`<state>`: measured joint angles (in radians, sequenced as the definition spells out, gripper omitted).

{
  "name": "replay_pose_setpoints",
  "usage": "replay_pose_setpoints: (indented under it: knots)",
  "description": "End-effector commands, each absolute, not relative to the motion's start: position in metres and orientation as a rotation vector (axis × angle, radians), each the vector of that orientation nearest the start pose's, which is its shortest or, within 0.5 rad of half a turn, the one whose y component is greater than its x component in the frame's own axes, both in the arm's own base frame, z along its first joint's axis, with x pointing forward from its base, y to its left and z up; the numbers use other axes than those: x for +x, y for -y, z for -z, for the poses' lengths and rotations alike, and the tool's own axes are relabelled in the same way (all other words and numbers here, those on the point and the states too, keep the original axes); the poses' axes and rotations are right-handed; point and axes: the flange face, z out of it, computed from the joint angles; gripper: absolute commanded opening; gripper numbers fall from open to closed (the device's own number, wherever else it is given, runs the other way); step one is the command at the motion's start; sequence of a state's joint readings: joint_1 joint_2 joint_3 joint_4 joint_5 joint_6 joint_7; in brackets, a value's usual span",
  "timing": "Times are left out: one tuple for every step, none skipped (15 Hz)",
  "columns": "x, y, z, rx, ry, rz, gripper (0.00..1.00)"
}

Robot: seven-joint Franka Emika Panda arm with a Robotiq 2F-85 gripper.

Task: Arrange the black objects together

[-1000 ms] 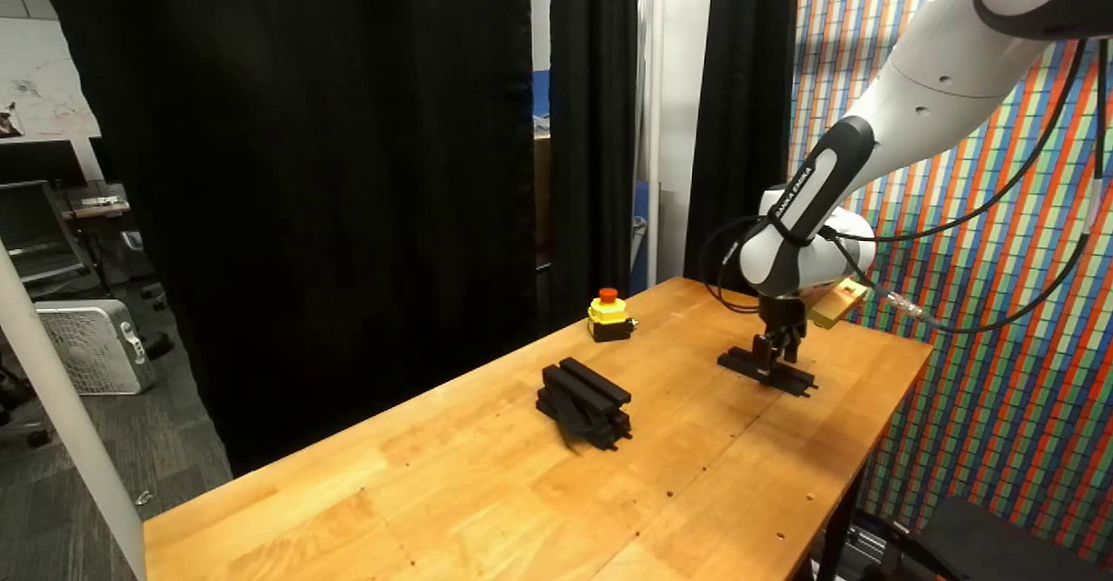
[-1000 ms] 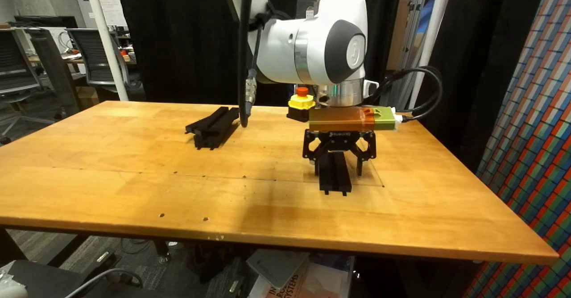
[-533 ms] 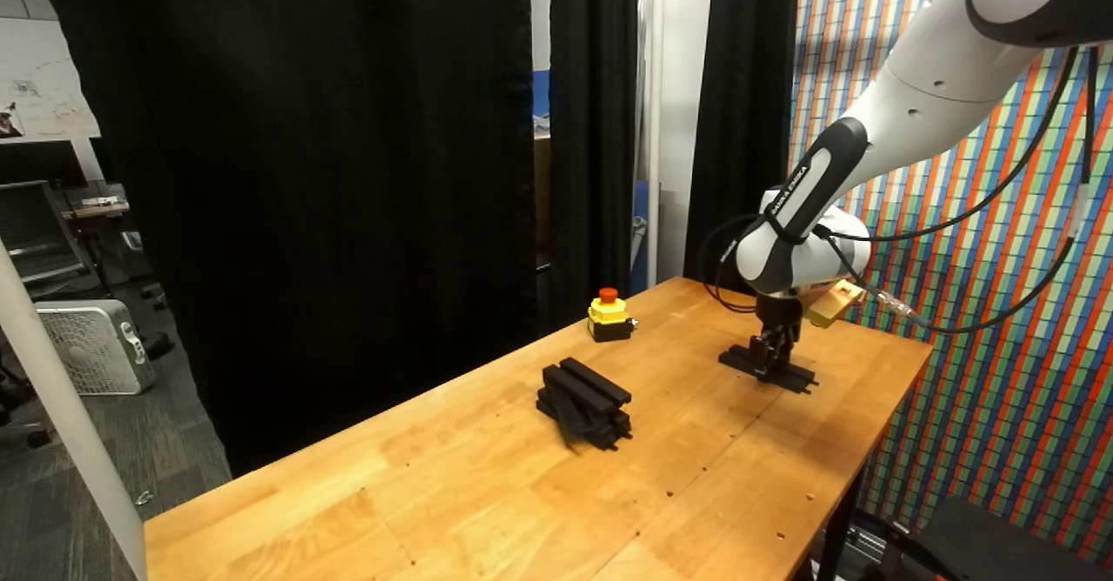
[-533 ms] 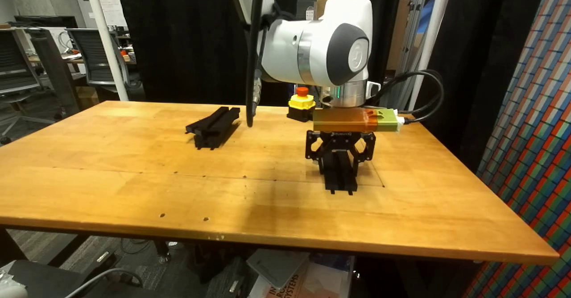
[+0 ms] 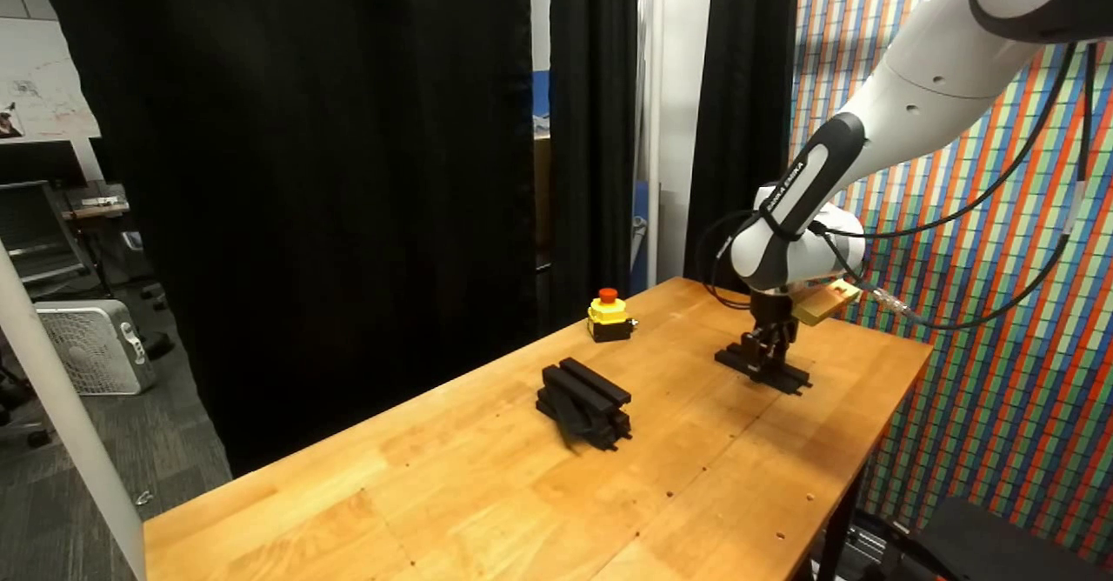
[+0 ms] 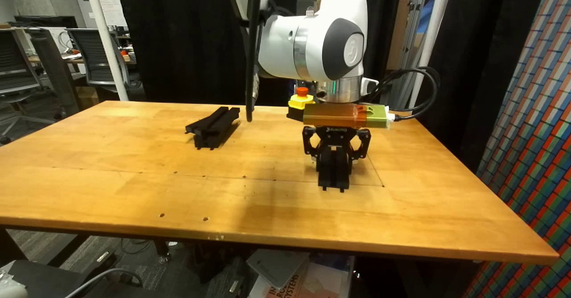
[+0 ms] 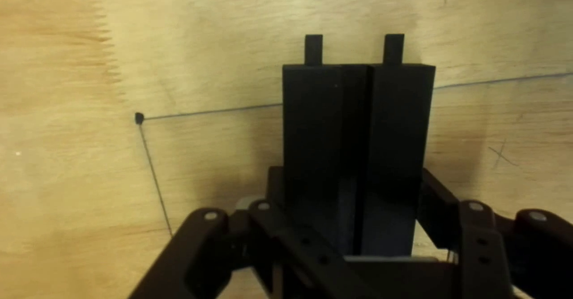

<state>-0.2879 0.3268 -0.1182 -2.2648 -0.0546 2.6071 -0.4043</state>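
One black object, a flat bar of two parallel slats with a groove between them [image 7: 313,124], lies lengthwise under the wrist; it also shows in an exterior view [image 6: 328,181]. My gripper [image 7: 352,191] is shut across its width, one finger [image 7: 275,185] against each long side. Two small prongs stick out of its far end. From the exterior views I cannot tell whether the bar is off the wood. Apart from it, the other black objects form a pile [image 5: 584,398], several bars stacked with some at an angle; this pile [image 6: 213,128] is visible in both exterior views.
A yellow emergency stop with a red button [image 5: 608,313] stands near the table's back edge, behind the gripper in an exterior view [image 6: 302,101]. A black cable [image 6: 253,57] hangs off the arm. The wooden table [image 5: 487,477] has a black curtain [image 5: 330,172] behind it.
The gripper's fingers have come together onto the sides of the bar. Bar and gripper have shifted slightly, the gripper a little sideways in the last half second. The pile has not moved.
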Motion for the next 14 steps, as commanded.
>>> replay_pose_setpoints:
  knots:
    - [0.496,0.182,-0.238,-3.208,-0.014,-0.025,0.45]
    - [0.498,0.171,-0.243,-3.211,-0.026,-0.016,0.45]
    - [0.499,0.16,-0.249,-3.213,-0.037,-0.012,0.45]
    - [0.501,0.148,-0.256,-3.216,-0.042,0.001,0.45]
    - [0.504,0.134,-0.264,-3.221,-0.042,0.021,0.45]
    - [0.505,0.122,-0.271,-3.224,-0.038,0.034,0.45]
    - [0.508,0.107,-0.28,-3.229,-0.035,0.055,0.45]
    - [0.509,0.094,-0.288,-3.229,-0.027,0.069,0.45]
    - [0.51,0.079,-0.295,-3.23,-0.018,0.078,0.45]
    - [0.511,0.065,-0.301,-3.23,-0.006,0.089,0.45]
    - [0.511,0.05,-0.307,-3.228,0.012,0.099,0.45]
    - [0.513,0.036,-0.312,-3.229,0.024,0.112,0.45]
    - [0.514,0.022,-0.316,-3.227,0.041,0.115,0.45]
    - [0.515,0.007,-0.322,-3.224,0.057,0.12,0.45]
